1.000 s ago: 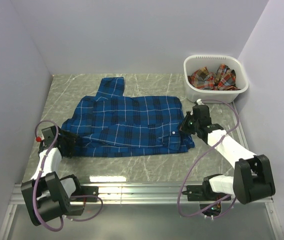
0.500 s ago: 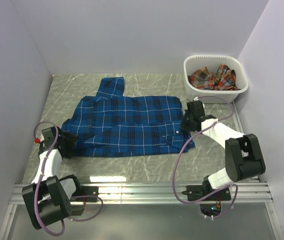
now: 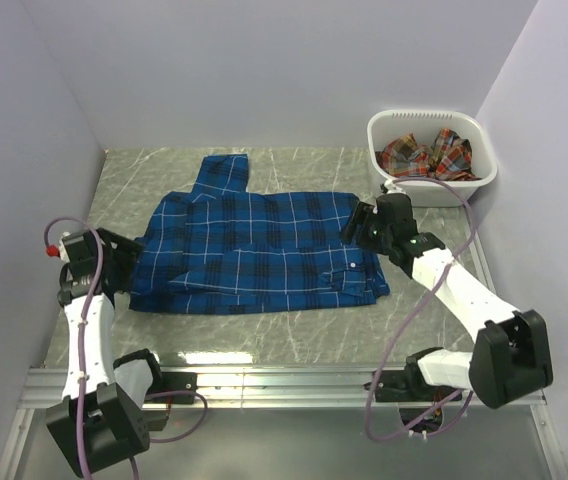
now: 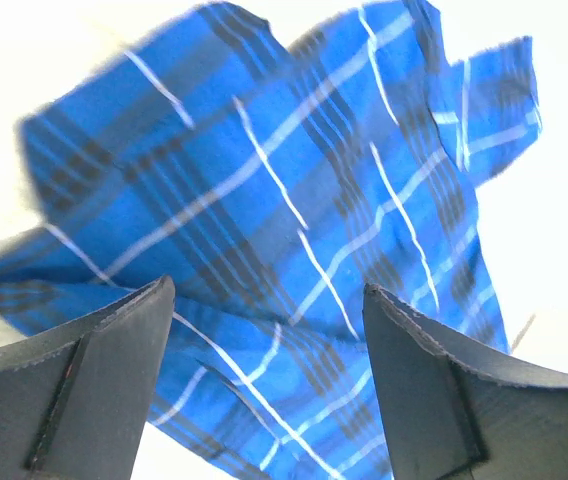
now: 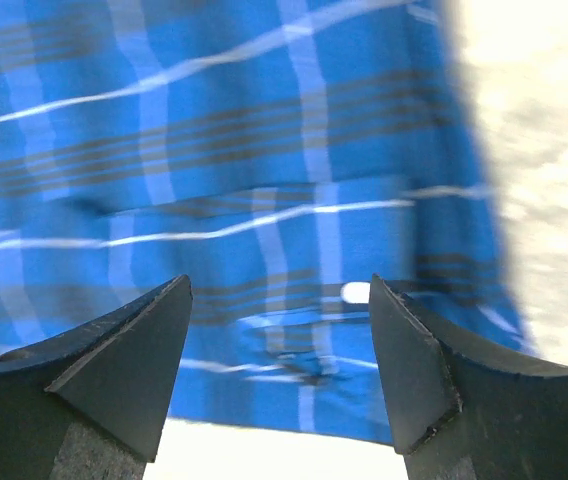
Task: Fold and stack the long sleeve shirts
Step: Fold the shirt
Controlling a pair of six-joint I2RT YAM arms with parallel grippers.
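Observation:
A royal blue plaid long sleeve shirt [image 3: 254, 250] lies partly folded on the marble table, one sleeve [image 3: 222, 172] pointing to the back. My left gripper [image 3: 122, 256] hovers open just off its left edge. In the left wrist view the blue cloth [image 4: 264, 190] fills the frame beyond the open left gripper [image 4: 266, 290], nothing between the fingers. My right gripper [image 3: 358, 222] hangs open over the shirt's right edge. The right wrist view has the open right gripper [image 5: 279, 285] above the blue cloth [image 5: 214, 150] and a white button [image 5: 356, 292]. A red-orange plaid shirt [image 3: 424, 155] lies crumpled in the basket.
The white plastic basket [image 3: 434, 188] stands at the back right corner. Grey walls close in the table [image 3: 294, 330] on the left, back and right. A metal rail [image 3: 284, 385] runs along the near edge by the arm bases.
My right gripper has opened, let go of the shirt's right edge and drawn up and back. My left arm has risen and pulled a little to the left, off the shirt's left edge.

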